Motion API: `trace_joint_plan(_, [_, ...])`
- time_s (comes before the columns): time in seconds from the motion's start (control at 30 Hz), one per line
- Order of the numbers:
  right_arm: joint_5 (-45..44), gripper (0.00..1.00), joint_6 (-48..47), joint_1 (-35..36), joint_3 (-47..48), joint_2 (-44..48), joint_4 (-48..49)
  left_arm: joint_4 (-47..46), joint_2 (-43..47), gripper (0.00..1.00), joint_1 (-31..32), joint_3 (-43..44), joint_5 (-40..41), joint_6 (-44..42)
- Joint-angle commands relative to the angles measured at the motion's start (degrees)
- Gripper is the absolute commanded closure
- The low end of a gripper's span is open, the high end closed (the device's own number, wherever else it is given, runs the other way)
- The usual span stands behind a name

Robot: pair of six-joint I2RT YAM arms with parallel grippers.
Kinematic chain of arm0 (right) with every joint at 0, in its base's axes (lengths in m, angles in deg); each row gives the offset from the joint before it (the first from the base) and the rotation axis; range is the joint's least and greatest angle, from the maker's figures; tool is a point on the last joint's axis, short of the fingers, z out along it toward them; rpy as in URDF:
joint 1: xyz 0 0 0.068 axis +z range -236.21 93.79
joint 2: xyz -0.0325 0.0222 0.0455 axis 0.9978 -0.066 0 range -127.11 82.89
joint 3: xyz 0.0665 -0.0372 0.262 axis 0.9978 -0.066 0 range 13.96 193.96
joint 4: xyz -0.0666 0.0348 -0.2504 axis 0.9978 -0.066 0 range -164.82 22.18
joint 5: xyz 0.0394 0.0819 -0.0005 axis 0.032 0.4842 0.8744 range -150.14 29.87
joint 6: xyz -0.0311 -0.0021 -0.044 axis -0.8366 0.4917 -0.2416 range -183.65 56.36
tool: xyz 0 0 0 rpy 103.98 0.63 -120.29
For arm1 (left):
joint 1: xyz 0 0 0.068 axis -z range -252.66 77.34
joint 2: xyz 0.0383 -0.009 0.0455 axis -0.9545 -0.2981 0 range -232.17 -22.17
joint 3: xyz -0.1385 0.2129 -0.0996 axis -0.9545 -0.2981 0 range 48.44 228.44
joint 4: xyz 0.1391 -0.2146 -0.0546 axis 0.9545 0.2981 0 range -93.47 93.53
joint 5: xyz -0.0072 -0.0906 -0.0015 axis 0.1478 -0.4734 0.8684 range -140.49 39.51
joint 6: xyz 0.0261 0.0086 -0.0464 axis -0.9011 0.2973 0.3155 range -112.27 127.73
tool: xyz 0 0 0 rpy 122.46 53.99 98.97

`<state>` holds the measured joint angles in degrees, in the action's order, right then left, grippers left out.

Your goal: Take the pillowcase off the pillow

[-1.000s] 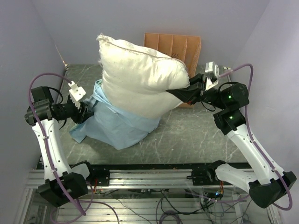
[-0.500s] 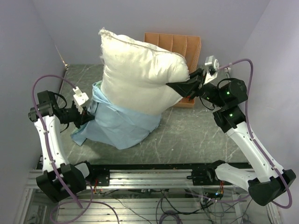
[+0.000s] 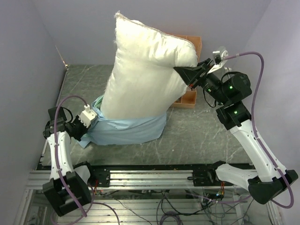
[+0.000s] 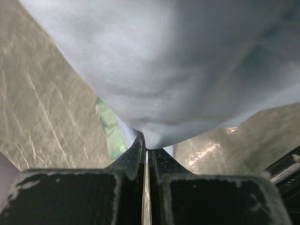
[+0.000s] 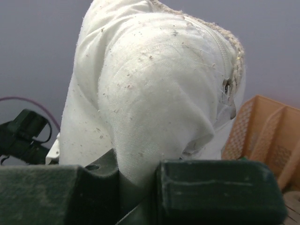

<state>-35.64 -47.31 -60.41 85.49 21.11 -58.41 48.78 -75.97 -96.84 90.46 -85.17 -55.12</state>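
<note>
The left gripper [image 4: 146, 146] clamps the pillowcase [image 3: 133, 130] edge (low, near the table [image 3: 201, 133]); the right gripper [image 3: 182, 72] pinches the upright pillow [image 3: 145, 70] at its side

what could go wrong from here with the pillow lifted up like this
The left end effector pinches only a small fold of the pillowcase, which may slip out under a harder pull.
The right end effector holds the pillow near one corner, so it could swing into the orange rack.
</note>
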Motion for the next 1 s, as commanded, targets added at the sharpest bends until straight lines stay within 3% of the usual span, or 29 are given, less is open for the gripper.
trace_joint_plan(0.0, [-13.3, 1.0, -3.3, -0.7, 3.5, 2.3, 4.7, -9.7, -3.2, 0.93, -0.4, -3.3, 14.4, 1.2])
trace_joint_plan(0.1, [-16.1, 1.0, -2.7, -0.8, 2.1, 3.0, 6.8, -9.6, -4.3, 0.93, -0.5, -4.5, 16.9, 0.5])
trace_joint_plan(0.13, [-15.5, 1.0, -2.3, -0.8, 1.6, 3.2, 7.8, -8.7, -4.1, 0.88, -0.6, -4.4, 16.6, -0.1])
trace_joint_plan(0.2, [-12.7, 1.0, -0.8, -0.8, 1.7, 2.3, 8.6, -5.0, -3.2, 0.58, -0.8, -3.1, 14.1, -0.7])
trace_joint_plan(0.27, [-9.0, 1.0, 0.7, -0.8, 2.0, 0.9, 8.9, -1.6, -2.1, 0.46, -1.1, -1.1, 11.2, 0.3])
trace_joint_plan(0.5, [-4.7, 1.0, 1.9, -0.8, -1.8, 1.4, 11.0, 6.6, -4.5, 0.38, -2.8, 9.7, 3.4, 3.6])
trace_joint_plan(0.7, [-6.5, 1.0, -0.4, -0.8, -4.6, 2.7, 10.1, 18.6, -11.6, 0.22, -5.6, 16.7, -0.9, -5.9])
trace_joint_plan(0.77, [-7.9, 1.0, -1.3, -0.8, -4.9, 2.9, 9.4, 16.7, -11.7, 0.09, -5.6, 14.5, 0.0, -7.3])
trace_joint_plan(0.97, [-16.7, 1.0, -2.7, -0.8, -4.2, 2.2, 6.0, 2.5, -9.9, 0.08, -5.5, 6.1, -0.2, -2.9])
